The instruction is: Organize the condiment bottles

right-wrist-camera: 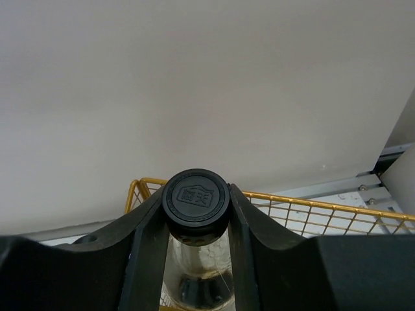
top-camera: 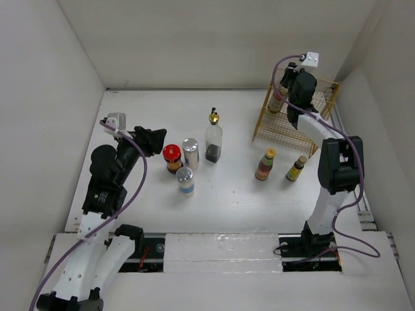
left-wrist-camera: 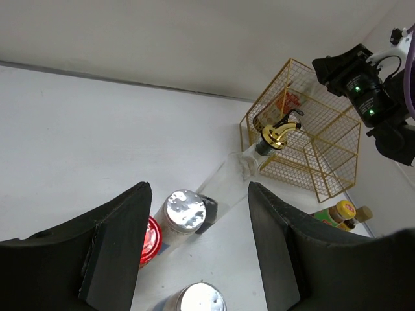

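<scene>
My right gripper (right-wrist-camera: 195, 202) is shut on the black cap (right-wrist-camera: 195, 196) of a tall clear bottle (top-camera: 277, 100), held upright at the back left corner of the yellow wire basket (top-camera: 295, 120). I cannot tell if it rests on the basket floor. My left gripper (top-camera: 155, 140) is open and empty, just left of the red-lidded jar (top-camera: 172, 157). Two silver-capped shakers (top-camera: 190, 153) (top-camera: 185, 180) and a gold-spouted clear bottle (top-camera: 213, 137) stand mid-table. A yellow-capped red bottle (top-camera: 265, 163) and a small dark bottle (top-camera: 297, 168) stand in front of the basket.
White walls close in the table at the left, back and right. The basket (left-wrist-camera: 305, 139) stands at the back right, near the right wall. In the left wrist view, a shaker cap (left-wrist-camera: 184, 210) lies between my open fingers (left-wrist-camera: 123, 214).
</scene>
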`<control>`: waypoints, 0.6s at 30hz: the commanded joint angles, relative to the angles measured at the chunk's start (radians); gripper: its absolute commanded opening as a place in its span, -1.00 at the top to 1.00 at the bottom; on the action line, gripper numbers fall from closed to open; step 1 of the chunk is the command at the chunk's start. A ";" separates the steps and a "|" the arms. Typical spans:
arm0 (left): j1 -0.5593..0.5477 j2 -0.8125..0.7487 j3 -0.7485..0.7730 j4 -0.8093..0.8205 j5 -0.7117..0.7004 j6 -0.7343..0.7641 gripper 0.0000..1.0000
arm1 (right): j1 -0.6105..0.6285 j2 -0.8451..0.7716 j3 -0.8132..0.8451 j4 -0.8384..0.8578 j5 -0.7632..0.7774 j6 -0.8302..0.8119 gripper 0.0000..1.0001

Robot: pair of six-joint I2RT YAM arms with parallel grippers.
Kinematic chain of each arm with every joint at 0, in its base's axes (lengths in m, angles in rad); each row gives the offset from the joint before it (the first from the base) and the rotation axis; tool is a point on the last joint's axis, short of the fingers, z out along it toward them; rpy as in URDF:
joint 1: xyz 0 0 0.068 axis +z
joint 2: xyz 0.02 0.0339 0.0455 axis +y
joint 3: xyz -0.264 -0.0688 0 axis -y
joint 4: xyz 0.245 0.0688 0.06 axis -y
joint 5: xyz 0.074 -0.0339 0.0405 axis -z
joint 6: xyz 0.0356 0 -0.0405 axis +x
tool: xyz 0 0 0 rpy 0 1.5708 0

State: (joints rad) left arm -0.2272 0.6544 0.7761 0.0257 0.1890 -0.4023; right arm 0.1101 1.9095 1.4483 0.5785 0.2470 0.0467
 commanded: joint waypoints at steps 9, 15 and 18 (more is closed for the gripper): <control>0.005 -0.050 -0.001 0.066 0.027 -0.015 -0.14 | 0.019 -0.118 0.064 -0.032 -0.040 0.071 -0.59; 0.005 -0.059 -0.011 0.057 0.006 -0.024 -0.17 | 0.010 -0.214 0.093 -0.149 -0.069 0.071 -0.82; 0.005 -0.059 -0.011 0.048 -0.039 -0.035 -0.19 | 0.033 -0.324 0.028 -0.195 -0.130 0.071 -0.69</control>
State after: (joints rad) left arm -0.2272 0.6044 0.7719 0.0330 0.1818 -0.4179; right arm 0.1215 1.7233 1.4799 0.4171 0.1848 0.1101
